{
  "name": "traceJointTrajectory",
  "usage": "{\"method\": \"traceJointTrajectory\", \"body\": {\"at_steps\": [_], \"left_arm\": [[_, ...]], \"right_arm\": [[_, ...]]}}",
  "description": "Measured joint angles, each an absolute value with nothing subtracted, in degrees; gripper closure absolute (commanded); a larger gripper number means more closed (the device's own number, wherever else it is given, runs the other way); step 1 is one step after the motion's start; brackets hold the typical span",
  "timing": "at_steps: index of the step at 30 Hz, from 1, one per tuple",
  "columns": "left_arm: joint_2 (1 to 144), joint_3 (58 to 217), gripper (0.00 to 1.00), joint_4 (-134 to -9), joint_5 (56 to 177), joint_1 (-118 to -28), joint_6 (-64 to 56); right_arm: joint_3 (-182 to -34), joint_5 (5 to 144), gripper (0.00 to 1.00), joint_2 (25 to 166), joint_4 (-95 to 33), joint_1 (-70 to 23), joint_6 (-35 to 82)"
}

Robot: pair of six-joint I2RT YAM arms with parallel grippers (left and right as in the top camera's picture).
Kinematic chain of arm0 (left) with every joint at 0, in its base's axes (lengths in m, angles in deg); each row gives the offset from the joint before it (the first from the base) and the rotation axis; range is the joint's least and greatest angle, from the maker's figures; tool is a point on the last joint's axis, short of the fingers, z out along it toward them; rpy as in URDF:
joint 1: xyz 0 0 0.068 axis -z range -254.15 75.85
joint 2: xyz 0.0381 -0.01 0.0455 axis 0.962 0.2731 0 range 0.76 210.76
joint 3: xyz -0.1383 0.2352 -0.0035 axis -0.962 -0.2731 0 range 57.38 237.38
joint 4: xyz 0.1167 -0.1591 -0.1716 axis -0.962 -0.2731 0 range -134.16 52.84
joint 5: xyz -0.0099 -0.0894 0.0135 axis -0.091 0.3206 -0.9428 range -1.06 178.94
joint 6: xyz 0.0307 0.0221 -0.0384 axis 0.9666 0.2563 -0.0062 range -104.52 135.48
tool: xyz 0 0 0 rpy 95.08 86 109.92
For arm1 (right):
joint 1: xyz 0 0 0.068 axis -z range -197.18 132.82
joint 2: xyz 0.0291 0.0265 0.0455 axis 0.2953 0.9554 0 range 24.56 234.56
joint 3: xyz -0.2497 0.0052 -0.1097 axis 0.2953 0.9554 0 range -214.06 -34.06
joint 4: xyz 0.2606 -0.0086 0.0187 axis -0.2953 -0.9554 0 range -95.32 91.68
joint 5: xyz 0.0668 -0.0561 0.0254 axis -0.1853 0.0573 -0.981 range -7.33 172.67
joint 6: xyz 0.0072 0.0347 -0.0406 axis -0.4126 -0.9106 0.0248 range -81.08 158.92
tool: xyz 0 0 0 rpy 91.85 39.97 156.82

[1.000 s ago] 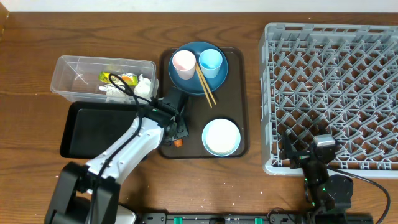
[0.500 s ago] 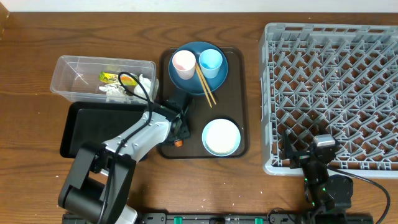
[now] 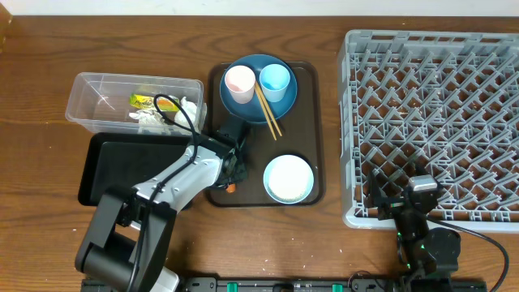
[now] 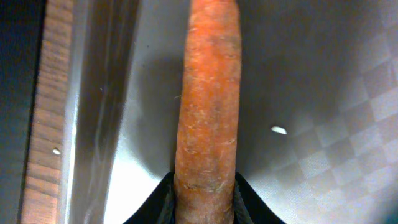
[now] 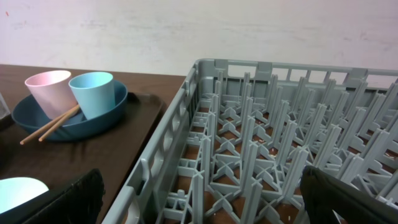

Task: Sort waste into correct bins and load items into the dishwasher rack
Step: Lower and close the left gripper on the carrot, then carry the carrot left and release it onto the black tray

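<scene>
Dark wooden table (image 3: 49, 65) with a brown tray (image 3: 317, 122) in the middle. The left claw (image 4: 205, 200) is down at the tray's front left corner, fingers pinching the little orange carrot (image 4: 208, 112) from both sides. The right claw (image 5: 199, 193) sits spread wide at the near edge of the grey rack (image 3: 438, 97), holding nothing.

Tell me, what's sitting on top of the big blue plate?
A pink cup and a light blue cup stand on the blue plate, with chopsticks lying across its rim. Whatever is under the cups is hidden.
</scene>
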State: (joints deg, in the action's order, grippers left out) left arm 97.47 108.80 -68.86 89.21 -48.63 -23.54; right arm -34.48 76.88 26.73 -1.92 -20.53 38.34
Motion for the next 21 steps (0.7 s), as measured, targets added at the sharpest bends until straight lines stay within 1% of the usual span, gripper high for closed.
{"method": "traceJointTrajectory", "body": {"at_steps": [6, 13, 17, 21], "left_arm": [[93.77, 108.76, 0.8, -69.32, 90.06, -48.61, -23.54], [84.29, 108.76, 0.8, -72.01, 90.09, -49.31, -23.65], [78.14, 108.76, 0.8, -74.41, 90.26, -52.74, -24.68], [72.68, 108.76, 0.8, -77.25, 90.22, -59.6, -25.4]], "right_arm": [[-34.48, 76.91, 0.01, 26.73, -1.92, -20.53, 38.34], [-34.48, 76.91, 0.01, 26.73, -1.92, -20.53, 38.34], [-34.48, 76.91, 0.01, 26.73, -1.92, -20.53, 38.34], [-34.48, 76.88, 0.01, 26.73, -1.92, -20.53, 38.34]]}}
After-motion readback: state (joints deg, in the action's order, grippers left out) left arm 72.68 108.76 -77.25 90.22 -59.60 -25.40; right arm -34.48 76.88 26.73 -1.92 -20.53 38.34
